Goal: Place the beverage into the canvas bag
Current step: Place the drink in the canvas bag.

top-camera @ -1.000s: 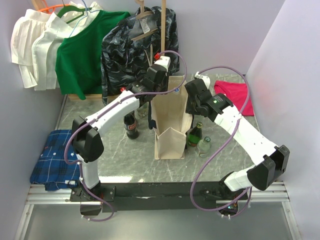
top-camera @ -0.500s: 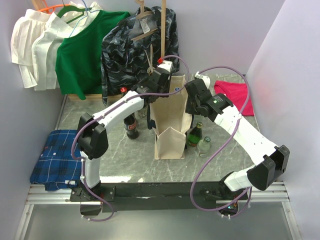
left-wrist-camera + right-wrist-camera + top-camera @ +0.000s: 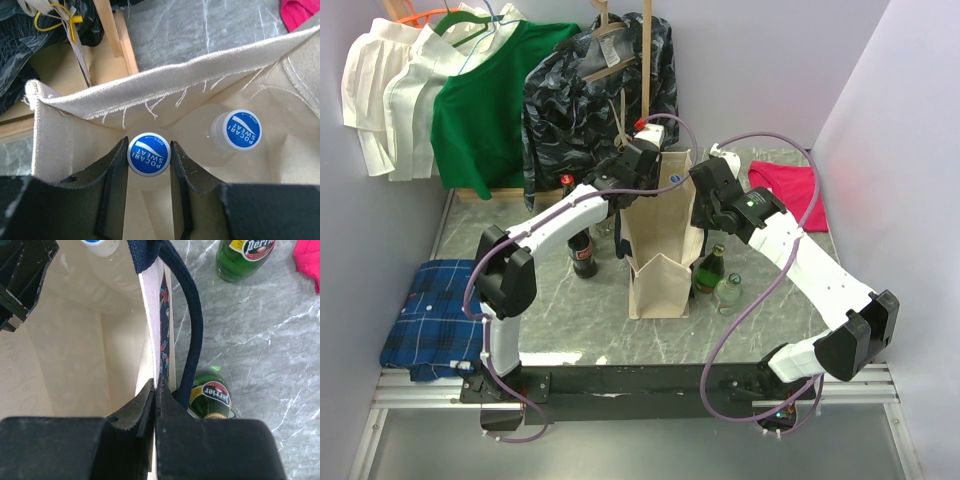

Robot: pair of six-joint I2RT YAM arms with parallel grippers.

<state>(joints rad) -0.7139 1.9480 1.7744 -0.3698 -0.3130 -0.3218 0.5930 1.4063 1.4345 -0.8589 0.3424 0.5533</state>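
The cream canvas bag (image 3: 658, 270) stands upright mid-table, its mouth open. My left gripper (image 3: 148, 165) reaches down into it, shut on the blue cap of a clear Pocari Sweat bottle (image 3: 149, 154), one finger against each side of the cap. A second bottle of the same kind (image 3: 241, 129) stands inside the bag to its right. In the top view the left gripper (image 3: 645, 178) sits over the bag's back rim. My right gripper (image 3: 157, 390) is shut on the bag's right-hand rim, next to the navy handle (image 3: 192, 340).
Two green Perrier bottles (image 3: 210, 397) (image 3: 245, 257) stand just outside the bag's right wall. A cola bottle (image 3: 584, 255) stands left of the bag and a clear bottle (image 3: 728, 293) to its right. A pink cloth (image 3: 790, 190), a plaid cloth (image 3: 430, 315) and hanging garments (image 3: 490, 100) border the table.
The left arm has come down a little over the bag's mouth, carrying the bottle in. The right arm and the bag have stayed put.
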